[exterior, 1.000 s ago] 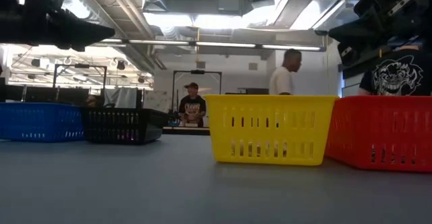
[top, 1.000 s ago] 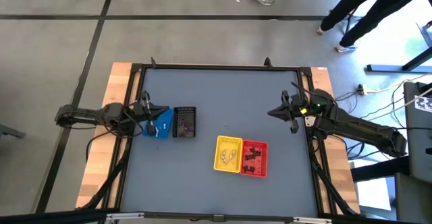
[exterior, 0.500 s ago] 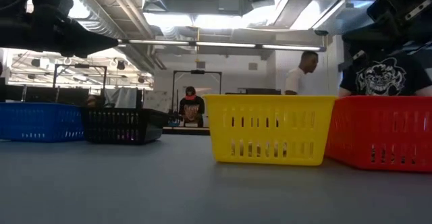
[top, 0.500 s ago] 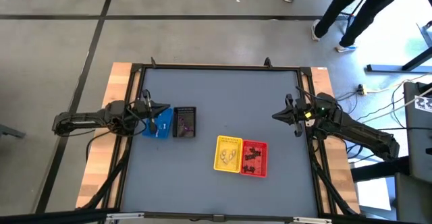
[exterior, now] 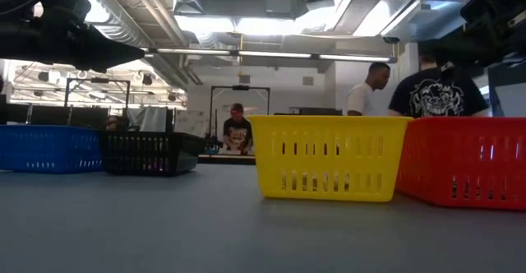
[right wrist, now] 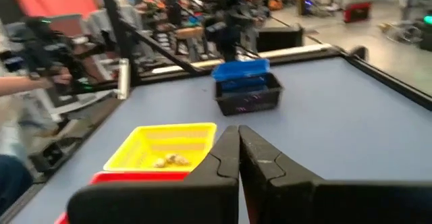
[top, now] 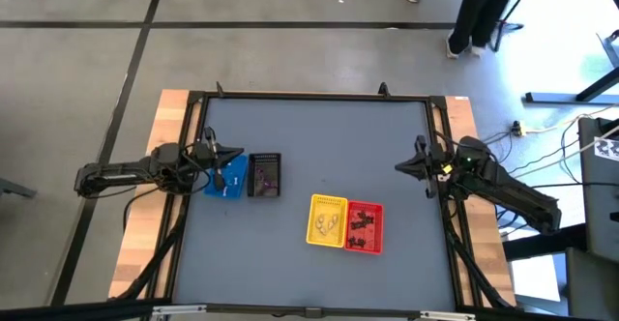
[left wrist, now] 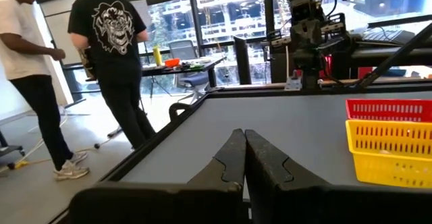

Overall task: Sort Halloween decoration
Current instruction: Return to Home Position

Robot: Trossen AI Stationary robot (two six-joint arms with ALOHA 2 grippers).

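Note:
Four small mesh baskets stand on the grey table (top: 319,128): blue (top: 224,177) and black (top: 264,175) at the left, yellow (top: 328,220) and red (top: 365,227) toward the near middle. Pale trinkets (right wrist: 169,160) of the Halloween decoration lie in the yellow basket, dark ones (top: 363,224) in the red, and purplish ones (top: 265,177) in the black. My left gripper (top: 235,157) is shut and level, its tip above the blue basket's far edge. My right gripper (top: 399,169) is shut and level near the table's right edge, well clear of the baskets. Both hold nothing.
A raised black frame (top: 309,97) runs around the table. Open grey table surface lies between the two pairs of baskets and across the far half. People (exterior: 431,92) stand and walk in the room beyond the table.
My right gripper has drawn back toward the table's right edge and a little toward the near edge, staying shut and level. The baskets have not moved. People in the room behind have walked on.

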